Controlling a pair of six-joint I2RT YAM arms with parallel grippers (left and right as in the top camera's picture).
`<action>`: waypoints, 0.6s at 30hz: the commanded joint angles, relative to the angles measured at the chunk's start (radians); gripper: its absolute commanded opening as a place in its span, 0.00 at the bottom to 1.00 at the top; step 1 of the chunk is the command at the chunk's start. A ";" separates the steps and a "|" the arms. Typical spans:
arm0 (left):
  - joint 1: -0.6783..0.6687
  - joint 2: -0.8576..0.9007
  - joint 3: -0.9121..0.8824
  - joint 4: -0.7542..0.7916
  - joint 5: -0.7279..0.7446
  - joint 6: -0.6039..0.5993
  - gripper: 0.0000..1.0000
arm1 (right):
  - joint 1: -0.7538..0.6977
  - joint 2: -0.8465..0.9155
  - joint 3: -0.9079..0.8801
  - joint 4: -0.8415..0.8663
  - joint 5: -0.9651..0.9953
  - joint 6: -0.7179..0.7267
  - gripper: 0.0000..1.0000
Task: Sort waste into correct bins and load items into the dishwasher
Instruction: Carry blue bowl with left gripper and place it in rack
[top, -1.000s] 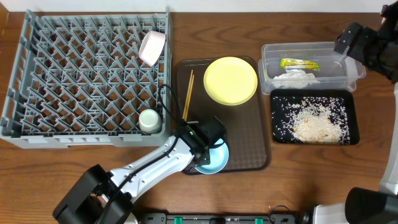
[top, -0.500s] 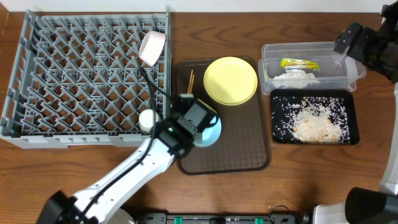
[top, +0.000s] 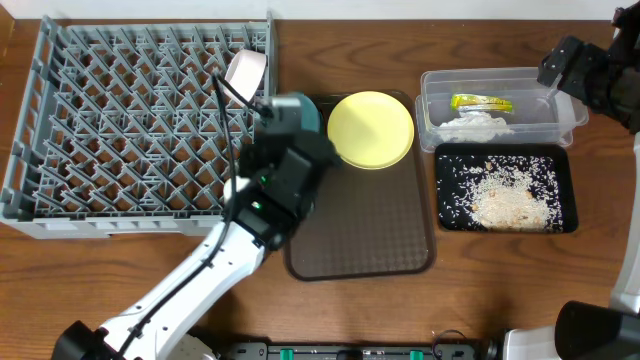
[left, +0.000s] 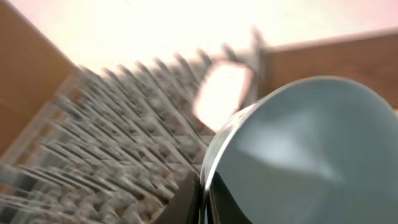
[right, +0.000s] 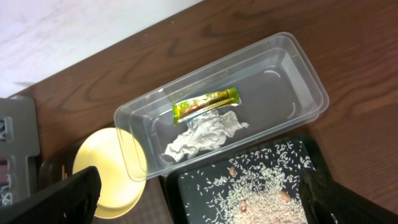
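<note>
One pinkish-white bowl (top: 245, 75) stands on edge at the right wall of the grey dish rack (top: 140, 110), which fills the left of the bench (top: 340, 40). Just beside it, at the rack's right edge, the left claw (top: 288, 135) is closed tight on the rim of the light blue bowl (top: 296, 112). A second ago that bowl was down at the near edge of the brown serving tray (top: 380, 235). It is now lifted clear and carried up to the rack. The blurred left wrist view shows rack pegs and the pink bowl close ahead of the blue one. The loading step looks well under way, but the bowl is not yet set among the pegs.

Further right, the round yellow plate (top: 371, 129) has not moved on the serving tray and still waits its turn. The clear plastic tub (top: 430, 88) holds the yellow-green wrapper (top: 481, 102) and crumpled white paper (top: 470, 127). The black tray (top: 447, 215) in front of it carries the rice scraps (top: 505, 195), so the waste sorting appears finished. At the far right the right claw (top: 558, 64) hangs above the tub, unmoved, spread wide and empty.
</note>
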 joint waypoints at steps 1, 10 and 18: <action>0.076 -0.005 0.018 0.052 -0.109 0.204 0.08 | -0.002 0.005 0.010 -0.002 -0.005 0.006 0.99; 0.225 -0.004 0.017 0.078 -0.074 0.380 0.08 | -0.002 0.005 0.010 -0.002 -0.005 0.006 0.99; 0.275 0.092 0.017 0.080 -0.016 0.544 0.08 | -0.002 0.005 0.010 -0.002 -0.005 0.006 0.99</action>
